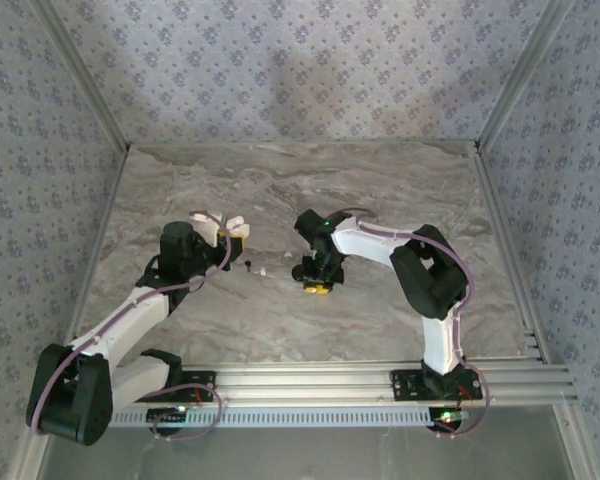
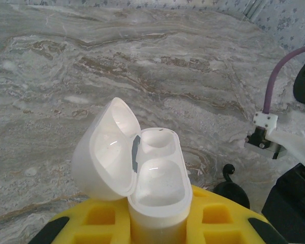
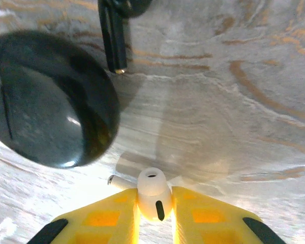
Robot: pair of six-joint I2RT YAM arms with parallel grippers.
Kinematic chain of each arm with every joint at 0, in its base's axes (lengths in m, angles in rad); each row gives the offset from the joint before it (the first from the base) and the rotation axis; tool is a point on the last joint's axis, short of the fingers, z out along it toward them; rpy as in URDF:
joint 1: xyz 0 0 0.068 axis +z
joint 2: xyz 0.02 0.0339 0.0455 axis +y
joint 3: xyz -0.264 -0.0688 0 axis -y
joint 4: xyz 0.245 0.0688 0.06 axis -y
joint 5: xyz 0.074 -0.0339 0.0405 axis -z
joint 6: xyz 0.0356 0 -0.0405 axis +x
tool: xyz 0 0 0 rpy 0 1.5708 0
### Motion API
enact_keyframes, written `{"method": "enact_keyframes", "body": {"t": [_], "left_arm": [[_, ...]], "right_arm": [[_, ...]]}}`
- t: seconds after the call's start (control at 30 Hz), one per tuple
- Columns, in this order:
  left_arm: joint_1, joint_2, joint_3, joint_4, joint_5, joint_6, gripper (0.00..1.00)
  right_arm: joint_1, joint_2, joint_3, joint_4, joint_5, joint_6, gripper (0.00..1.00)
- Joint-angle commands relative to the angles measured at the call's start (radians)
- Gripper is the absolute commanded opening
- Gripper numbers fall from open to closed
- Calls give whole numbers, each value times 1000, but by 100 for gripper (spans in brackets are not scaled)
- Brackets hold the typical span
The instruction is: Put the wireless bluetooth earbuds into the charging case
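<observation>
Reaching forward from its base, the left arm lies low and stretched over the desk point(image 1: 380, 180), and its pincer point(image 1: 232, 235) is clamped on the lower body of the one charging case point(image 2: 157, 173). The case stands upright between the yellow fingers point(image 2: 213, 218). Its lid point(image 2: 107, 147) is swung open to the left, and both wells inside look bare. The right arm rises from its base, folds at the elbow and turns back toward the case. Its wrist points steeply down, so the right pincer point(image 1: 317, 287) touches the desk to the right of the case and a little nearer the arm bases. In the right wrist view that pincer point(image 3: 153, 201) is closed on one white earbud point(image 3: 152, 183), with a yellow finger pressing each side, the earbud's round head up and a short white stem showing to its left. Counted, there is one case and one earbud in the grip. One more tiny white piece point(image 1: 262, 270) lies on the desk between the case and the right pincer, too small to identify. A single black speck point(image 1: 248, 265) lies just beside that piece, on the side toward the case. One glossy black round object point(image 3: 46, 96) and one thin black stick point(image 3: 113, 35) lie close by the gripped earbud.
</observation>
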Motion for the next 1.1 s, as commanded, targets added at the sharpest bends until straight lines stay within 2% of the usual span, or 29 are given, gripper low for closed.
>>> {"method": "enact_keyframes", "body": {"t": [0.0, 0.13, 0.27, 0.5, 0.83, 0.93, 1.07], "left_arm": [[5, 10, 48, 0, 38, 19, 16], [5, 10, 55, -16, 49, 26, 16], [6, 8, 61, -29, 57, 34, 16], [5, 5, 80, -62, 65, 53, 16], [5, 0, 88, -88, 68, 72, 16], [5, 2, 92, -93, 68, 75, 16], [5, 4, 93, -92, 65, 72, 16]], "right_arm": [[-26, 9, 35, -148, -1, -261, 22], [-44, -9, 35, -225, 5, -491, 22], [-47, 0, 51, -315, 63, -718, 23], [-59, 66, 114, -426, 177, -936, 24], [-62, 165, 197, -434, 225, -1039, 25], [-62, 168, 212, -443, 220, -1026, 30], [-85, 69, 207, -408, 139, -933, 40]]}}
